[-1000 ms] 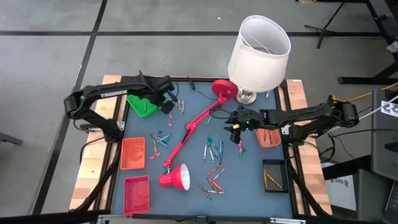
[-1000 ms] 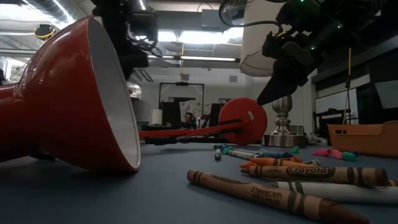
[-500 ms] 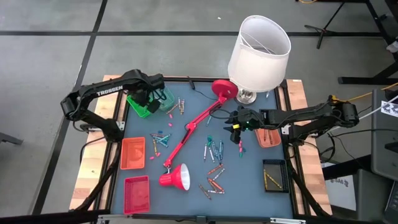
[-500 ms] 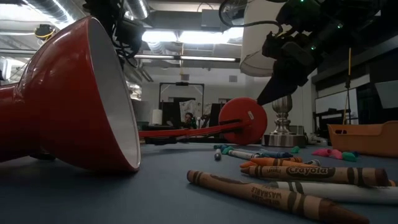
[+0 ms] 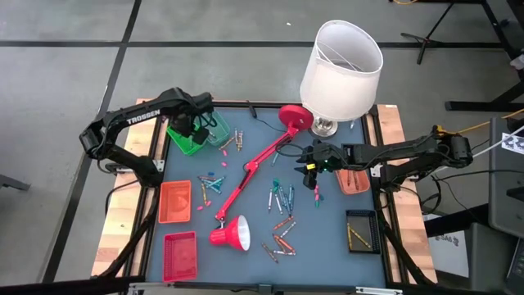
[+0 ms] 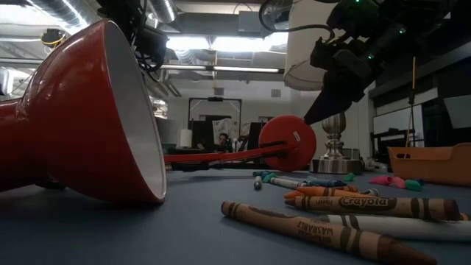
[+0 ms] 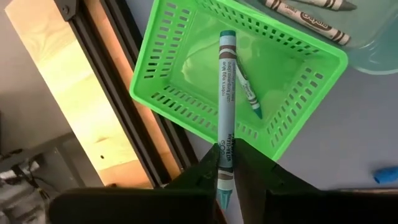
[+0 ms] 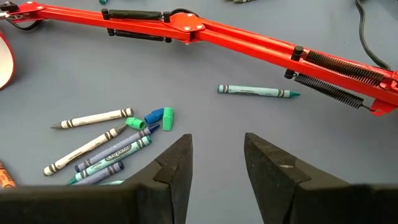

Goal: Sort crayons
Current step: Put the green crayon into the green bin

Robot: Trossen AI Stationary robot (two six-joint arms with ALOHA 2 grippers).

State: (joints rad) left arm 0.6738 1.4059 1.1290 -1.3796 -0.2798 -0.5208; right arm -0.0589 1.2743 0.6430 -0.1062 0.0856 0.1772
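Observation:
My left gripper (image 5: 195, 129) is at the table's far left, above the green basket (image 5: 188, 138), shut on a teal crayon (image 7: 225, 106). A second, green crayon (image 7: 249, 93) lies on the basket's floor. Many more crayons (image 5: 282, 203) lie loose on the blue mat. My right gripper (image 8: 217, 163) hovers open above the loose crayons right of the centre (image 5: 312, 170) and touches nothing. A teal crayon (image 8: 258, 91) lies ahead of it by the red lamp arm (image 8: 249, 43). My left gripper pinches the teal crayon near its one end (image 7: 225, 163) between its two fingers. The fingers come from above, pointing steeply down, and the crayon runs on along them past their tips. Its free end (image 7: 227, 36) is over the green basket's inside, held off the table.
A red desk lamp (image 5: 250, 172) lies across the mat, its shade (image 5: 232, 235) near the front. A white-shaded lamp (image 5: 340, 65) stands at the far right. An orange basket (image 5: 174, 201), a red basket (image 5: 180, 252), a brown tray (image 5: 354, 181) and a black tray (image 5: 361, 230) line the sides.
My left gripper has swung toward the table's left edge with the teal crayon, from beside the loose crayons at the back to over the green basket, and has tipped further downward. My right gripper has kept still.

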